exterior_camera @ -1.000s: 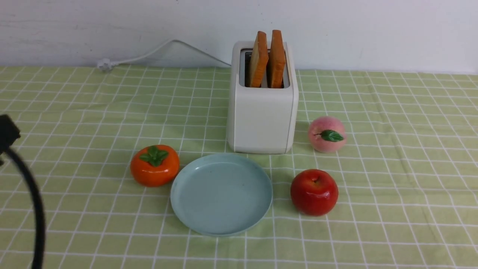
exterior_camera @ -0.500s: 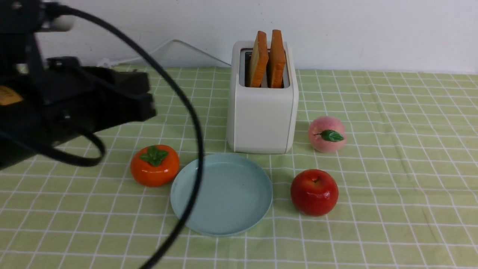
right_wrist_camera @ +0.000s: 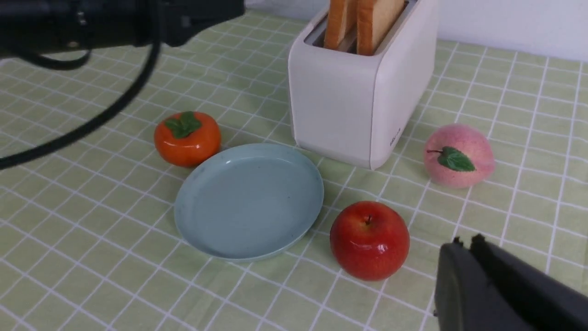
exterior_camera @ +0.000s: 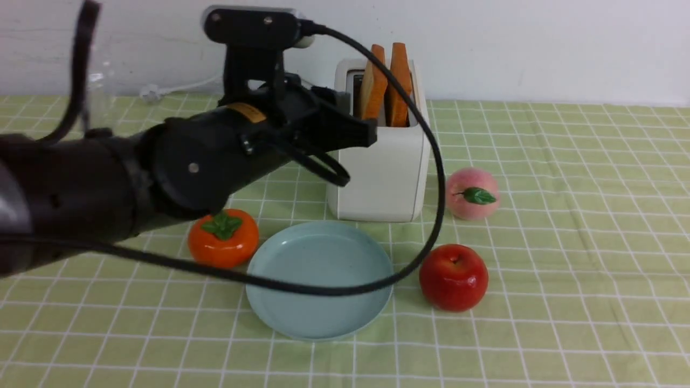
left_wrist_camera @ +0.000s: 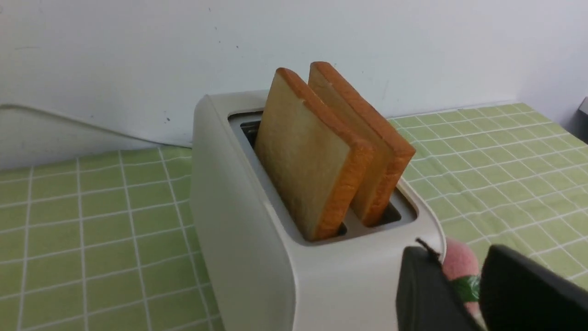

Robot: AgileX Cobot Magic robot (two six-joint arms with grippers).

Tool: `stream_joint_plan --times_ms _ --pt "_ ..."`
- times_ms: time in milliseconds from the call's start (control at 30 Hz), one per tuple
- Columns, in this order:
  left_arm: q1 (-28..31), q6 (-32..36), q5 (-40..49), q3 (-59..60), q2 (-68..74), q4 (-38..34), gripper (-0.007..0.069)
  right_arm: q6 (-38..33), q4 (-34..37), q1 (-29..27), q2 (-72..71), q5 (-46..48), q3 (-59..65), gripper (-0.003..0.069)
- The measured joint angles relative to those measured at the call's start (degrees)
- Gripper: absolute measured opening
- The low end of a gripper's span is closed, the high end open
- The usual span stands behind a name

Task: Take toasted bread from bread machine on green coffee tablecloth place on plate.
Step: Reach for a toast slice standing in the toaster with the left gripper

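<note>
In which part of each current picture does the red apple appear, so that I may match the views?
Front: red apple, lower half, right of centre.
Left wrist: not visible.
Right wrist: lower half, right of centre.
Shared landmark: the white toaster, in all three.

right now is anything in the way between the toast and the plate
Only the toaster's near wall, so the toast likely needs lifting out first. The persimmon and apple sit beside the plate, not between.
</note>
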Motion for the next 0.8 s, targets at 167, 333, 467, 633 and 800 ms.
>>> stream_joint_plan --times_ms 167,333,467,633,800 --pt "0.0 0.2 0.6 -7.6 7.8 0.2 0.0369 -1.6 1.0 0.0 0.0 0.4 0.0 0.0032" --pt "0.0 0.4 0.6 -13.5 14.5 0.4 0.0397 -1.8 1.0 0.0 0.0 0.4 0.0 0.0036" --pt "0.0 1.0 -0.4 -16.7 17.9 1.5 0.0391 -1.9 1.0 0.0 0.0 0.4 0.0 0.0039" --pt "0.0 5.9 -4.5 -19.0 21.5 2.1 0.036 -2.0 1.0 0.0 0.0 0.4 0.0 0.0043" --pt "0.0 7.9 -7.7 -19.0 21.8 1.5 0.0325 -3.2 1.1 0.0 0.0 0.4 0.0 0.0048"
